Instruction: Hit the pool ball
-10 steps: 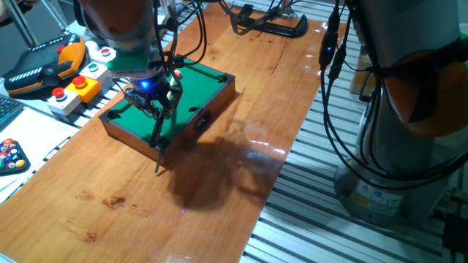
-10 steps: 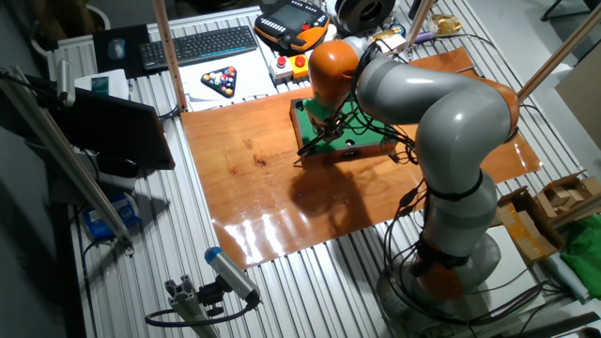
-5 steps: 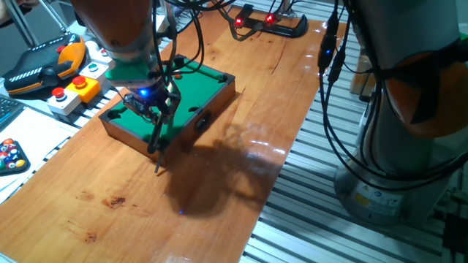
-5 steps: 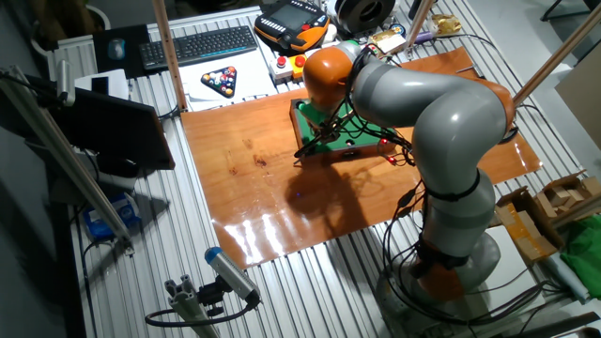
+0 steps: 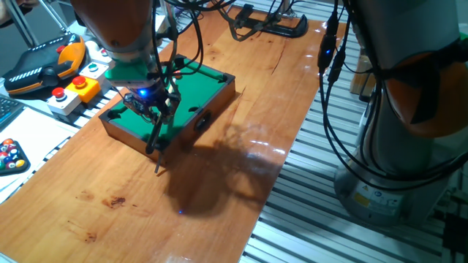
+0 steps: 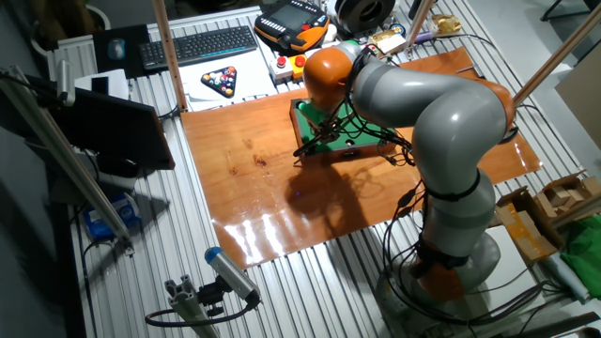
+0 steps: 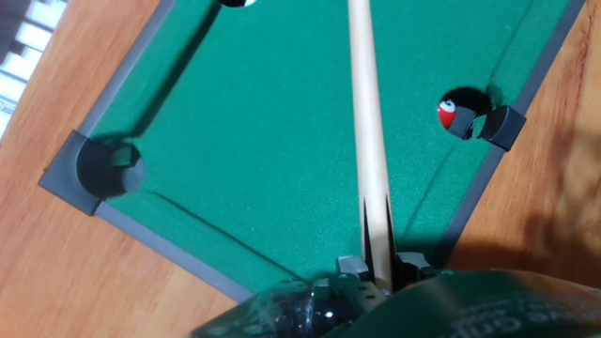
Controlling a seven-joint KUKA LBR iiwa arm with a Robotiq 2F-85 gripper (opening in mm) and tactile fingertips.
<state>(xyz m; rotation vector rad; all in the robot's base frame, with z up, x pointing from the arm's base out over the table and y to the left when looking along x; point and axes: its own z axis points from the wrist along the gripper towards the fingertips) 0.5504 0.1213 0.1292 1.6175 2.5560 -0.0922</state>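
Note:
In the hand view, the small red pool ball (image 7: 451,115) with a white spot lies in a side pocket of the miniature pool table (image 7: 254,122). My gripper (image 7: 378,268) is shut on a wooden cue stick (image 7: 366,122) that runs straight up the felt, left of the ball and apart from it. In one fixed view the gripper (image 5: 151,102) hangs over the pool table (image 5: 208,80) with the cue (image 5: 156,145) slanting down past its front edge. It also shows in the other fixed view (image 6: 324,131). The ball is hidden in both fixed views.
A corner pocket (image 7: 108,167) lies to the left. Beside the wooden board are red push-buttons (image 5: 73,89), a teach pendant (image 5: 44,64), racked numbered balls (image 6: 223,83), a keyboard (image 6: 202,45) and a black clamp (image 5: 272,26). The arm's base (image 6: 451,253) and cables stand to the right.
The gripper with the cue shifted slightly along the pool table between one second and half a second ago. Since then it has held still.

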